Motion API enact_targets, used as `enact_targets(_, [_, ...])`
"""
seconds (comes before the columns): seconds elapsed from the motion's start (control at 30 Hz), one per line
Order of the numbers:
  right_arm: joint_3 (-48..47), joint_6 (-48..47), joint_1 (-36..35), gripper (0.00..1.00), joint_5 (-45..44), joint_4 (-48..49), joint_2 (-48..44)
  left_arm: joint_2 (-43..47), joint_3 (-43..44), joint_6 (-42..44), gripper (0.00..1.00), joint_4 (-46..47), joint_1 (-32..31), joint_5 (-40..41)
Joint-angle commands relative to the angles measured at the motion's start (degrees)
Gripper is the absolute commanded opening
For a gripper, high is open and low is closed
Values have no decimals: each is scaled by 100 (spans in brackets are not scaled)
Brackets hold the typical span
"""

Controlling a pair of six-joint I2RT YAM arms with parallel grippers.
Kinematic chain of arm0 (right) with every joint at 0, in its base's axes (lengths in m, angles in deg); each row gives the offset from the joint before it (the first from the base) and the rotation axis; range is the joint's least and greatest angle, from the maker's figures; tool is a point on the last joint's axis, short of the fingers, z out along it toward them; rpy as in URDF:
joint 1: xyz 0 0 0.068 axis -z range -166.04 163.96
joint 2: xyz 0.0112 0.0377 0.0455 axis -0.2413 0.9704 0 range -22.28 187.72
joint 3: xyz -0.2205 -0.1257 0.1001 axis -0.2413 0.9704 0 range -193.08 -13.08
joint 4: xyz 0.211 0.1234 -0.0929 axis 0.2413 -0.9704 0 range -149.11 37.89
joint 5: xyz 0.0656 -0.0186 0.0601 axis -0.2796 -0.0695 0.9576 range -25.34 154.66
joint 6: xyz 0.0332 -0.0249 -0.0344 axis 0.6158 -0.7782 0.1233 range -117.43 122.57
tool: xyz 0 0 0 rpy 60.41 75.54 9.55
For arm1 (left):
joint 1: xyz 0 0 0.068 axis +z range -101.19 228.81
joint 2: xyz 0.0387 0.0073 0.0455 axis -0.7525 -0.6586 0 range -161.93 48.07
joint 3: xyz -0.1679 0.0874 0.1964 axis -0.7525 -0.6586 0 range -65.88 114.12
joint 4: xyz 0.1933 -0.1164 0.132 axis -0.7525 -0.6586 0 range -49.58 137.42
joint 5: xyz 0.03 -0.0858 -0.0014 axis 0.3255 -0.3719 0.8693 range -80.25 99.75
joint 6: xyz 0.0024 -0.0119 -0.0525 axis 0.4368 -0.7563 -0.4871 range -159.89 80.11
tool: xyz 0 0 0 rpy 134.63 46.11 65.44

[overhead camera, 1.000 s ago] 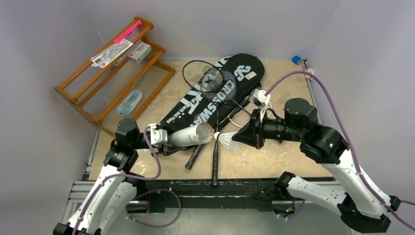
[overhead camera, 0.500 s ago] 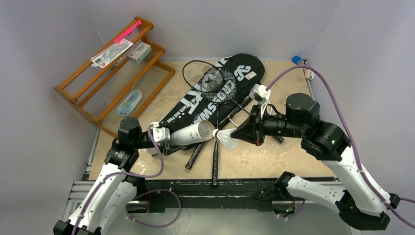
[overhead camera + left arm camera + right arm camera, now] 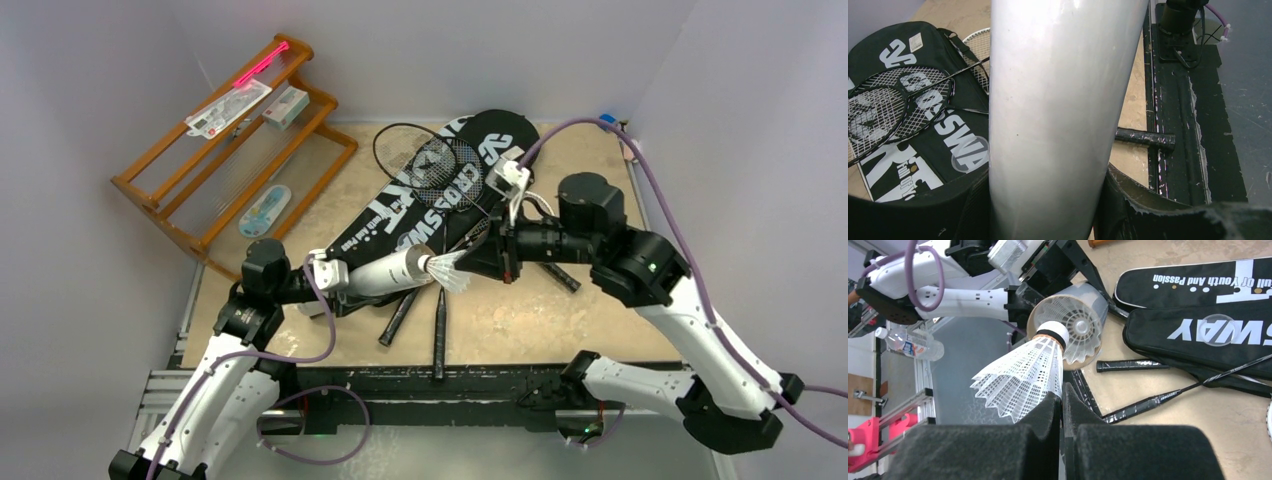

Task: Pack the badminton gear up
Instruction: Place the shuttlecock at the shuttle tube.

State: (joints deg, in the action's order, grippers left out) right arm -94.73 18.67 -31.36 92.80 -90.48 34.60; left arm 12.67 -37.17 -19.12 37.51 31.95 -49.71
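The left gripper (image 3: 338, 278) has its jaws clamped on the rear end of the long white tube (image 3: 385, 272). The tube lies almost level above the bench (image 3: 520, 320), with its open mouth toward 3 o'clock. From 3 o'clock the right gripper (image 3: 1062, 405) reaches in, its jaws together on the skirt of a white shuttlecock (image 3: 1023, 382). Its cork is at the rim of the mouth; we cannot tell if they touch. Another shuttlecock (image 3: 1082, 329) sits inside the mouth. Below them, black racket handles (image 3: 398, 322) lie on the bench. At 12 o'clock from the tube lie two black covers (image 3: 430, 215) with a racket head (image 3: 420, 160) on top. At 10 o'clock stands a wooden rack (image 3: 280, 195), carrying packets (image 3: 228, 108) and a pink stick (image 3: 262, 62).
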Motion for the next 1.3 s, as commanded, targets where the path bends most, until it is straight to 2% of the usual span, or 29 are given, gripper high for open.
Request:
enact_targets(0.0, [-56,17,6,0,179,452,316,27,165,148,38,112,25,-171])
enact_targets(0.03, [-82,2,6,0,178,457,428,25,165,150,38,112,25,-171])
enact_targets(0.07, [-142,-9,10,9,147,441,571,32,162,147,38,112,25,-175])
enact_targets(0.13, [-263,8,8,36,28,423,848,32,157,147,38,112,25,-180])
enact_targets(0.17, [-317,15,7,45,-2,418,984,21,154,151,38,106,25,-180])
enact_targets(0.3, [-349,-65,6,61,-38,440,1258,45,166,161,38,92,25,-136])
enact_targets(0.7, [298,17,-35,61,-163,888,1341,86,162,113,38,136,25,-54])
enact_targets(1.13, [637,160,-447,63,-836,1522,1552,156,179,-28,38,218,28,40])
enact_targets(1.27, [698,162,-457,65,-997,1661,1370,138,183,-64,38,198,30,141])
